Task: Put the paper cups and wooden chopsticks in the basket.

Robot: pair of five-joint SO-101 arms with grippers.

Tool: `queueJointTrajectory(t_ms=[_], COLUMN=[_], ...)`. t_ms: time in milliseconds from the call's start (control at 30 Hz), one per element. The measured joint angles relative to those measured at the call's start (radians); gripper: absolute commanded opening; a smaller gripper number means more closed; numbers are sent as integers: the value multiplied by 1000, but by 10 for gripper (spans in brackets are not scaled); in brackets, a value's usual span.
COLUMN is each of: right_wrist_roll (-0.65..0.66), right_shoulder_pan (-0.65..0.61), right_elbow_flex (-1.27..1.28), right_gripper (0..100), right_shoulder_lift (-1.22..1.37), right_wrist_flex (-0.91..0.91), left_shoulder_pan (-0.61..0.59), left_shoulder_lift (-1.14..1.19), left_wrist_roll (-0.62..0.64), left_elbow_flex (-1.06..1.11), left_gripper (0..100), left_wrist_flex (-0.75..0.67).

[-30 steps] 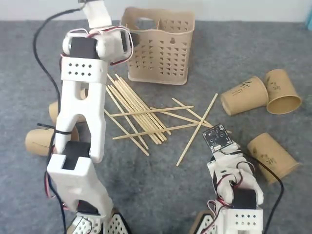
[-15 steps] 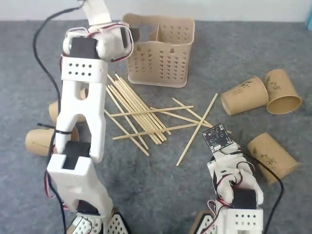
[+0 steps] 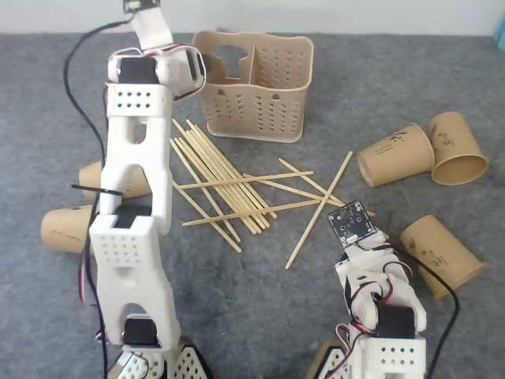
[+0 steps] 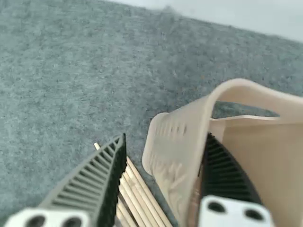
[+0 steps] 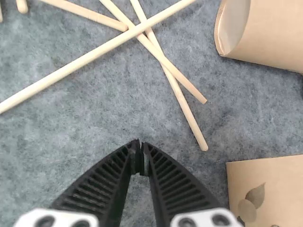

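Observation:
A tan perforated basket (image 3: 260, 103) stands at the back of the grey carpet. My left gripper (image 3: 207, 69) is open astride the basket's wall (image 4: 180, 142), one finger outside and one inside, holding nothing. Wooden chopsticks (image 3: 225, 185) lie scattered in front of the basket. Three paper cups lie on their sides at the right (image 3: 394, 155) (image 3: 456, 147) (image 3: 440, 253). Two more cups (image 3: 67, 227) (image 3: 110, 180) lie at the left, partly behind the left arm. My right gripper (image 5: 140, 156) is shut and empty above the carpet, just short of crossed chopsticks (image 5: 156, 52).
The tall left arm (image 3: 134, 197) stands over the left side of the chopstick pile. In the right wrist view one cup's mouth (image 5: 265, 33) and another cup (image 5: 270, 189) lie close beside the gripper. Open carpet stretches between the two arm bases.
The left arm has stretched farther toward the basket, and the basket has shifted a little toward the front. The right arm has not moved.

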Motion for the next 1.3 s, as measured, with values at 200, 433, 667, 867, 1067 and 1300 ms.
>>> queueJointTrajectory(t_ms=[200,433,667,867,1067,1300], right_wrist_roll=[0,0,0,0,0,0], right_shoulder_pan=[0,0,0,0,0,0], right_elbow_flex=[0,0,0,0,0,0], right_gripper=[9,9,9,9,9,9], right_shoulder_lift=[0,0,0,0,0,0], right_wrist_flex=[0,0,0,0,0,0], left_shoulder_pan=[81,221,256,230,224,219], left_shoulder_lift=[14,14,14,12,-35,-155], left_wrist_roll=[-29,-34,35,-9,-68,-101], left_elbow_flex=[-107,-226,-267,-189,-61,29], left_gripper=[12,12,12,13,58,55], left_wrist_flex=[127,341,419,420,422,422])
